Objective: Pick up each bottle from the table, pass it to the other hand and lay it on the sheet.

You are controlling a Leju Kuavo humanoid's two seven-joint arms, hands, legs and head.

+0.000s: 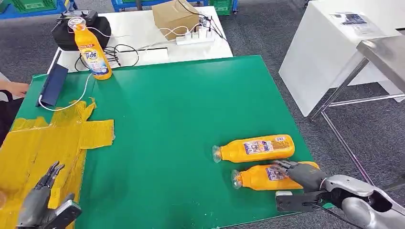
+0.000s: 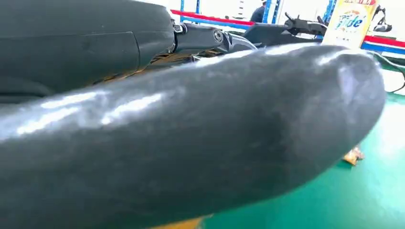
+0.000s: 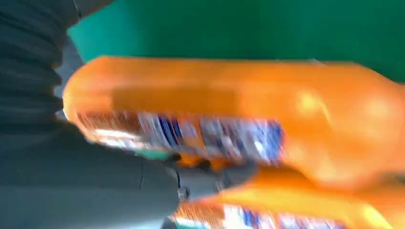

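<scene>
Two orange bottles lie on their sides at the right front of the green table [image 1: 181, 105]. My right hand [image 1: 301, 174] lies over the nearer bottle [image 1: 255, 177], fingers stretched out over its label; the bottle rests on the table. The farther bottle [image 1: 255, 148] lies just behind it, untouched. The blurred right wrist view has an orange bottle [image 3: 239, 90] close against my right hand [image 3: 71, 181], with the other bottle [image 3: 286, 205] beside it. A third bottle [image 1: 91, 50] stands upright at the back left. My left hand [image 1: 40, 200] hovers over the yellow sheet [image 1: 43, 138], fingers apart, holding nothing.
A dark tablet [image 1: 53, 85] with a white cable lies at the table's back left, and a person's hand [image 1: 14, 88] shows at the left edge. Behind are a black bag [image 1: 81, 28], a cardboard box [image 1: 174, 16] and a power strip [image 1: 193, 37]. A white table [image 1: 325, 52] stands to the right.
</scene>
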